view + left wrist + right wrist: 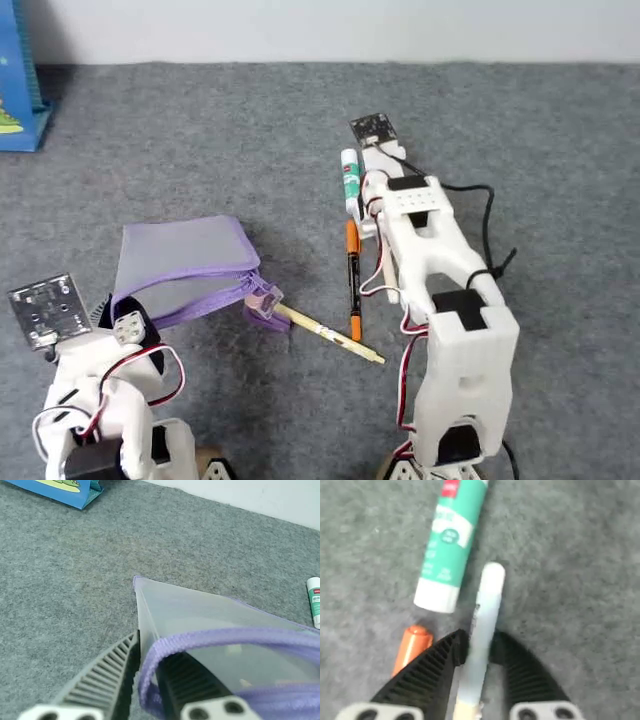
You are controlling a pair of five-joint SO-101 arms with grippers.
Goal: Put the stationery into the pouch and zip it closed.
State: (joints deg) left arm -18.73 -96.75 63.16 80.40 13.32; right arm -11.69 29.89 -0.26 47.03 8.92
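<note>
High view: left arm (105, 375) is holding up the near corner of the purple pouch (180, 262), which is stretching out ahead of its gripper. Right arm (430, 270) is stretching over the loose items. Glue stick (350, 178) is sitting just ahead of its tip, and the orange pen (353, 285) is running back alongside it. A pencil (330, 335) is lying between the arms, its yellow end just beside the pouch's open corner. Blue box (15, 90) is standing well off beyond the left arm.

Left wrist: left gripper (147, 647) is pinching the pouch rim, one finger on each side of the wall, nearly closed. Pouch body is fanning out ahead, mouth gaping.

Right wrist: right gripper (480, 642) is closing on a white pen (487, 605), fingers at both its sides, the pen sticking out ahead. Glue stick is lying ahead and to one side, and the orange pen tip is sitting just beside one finger.
</note>
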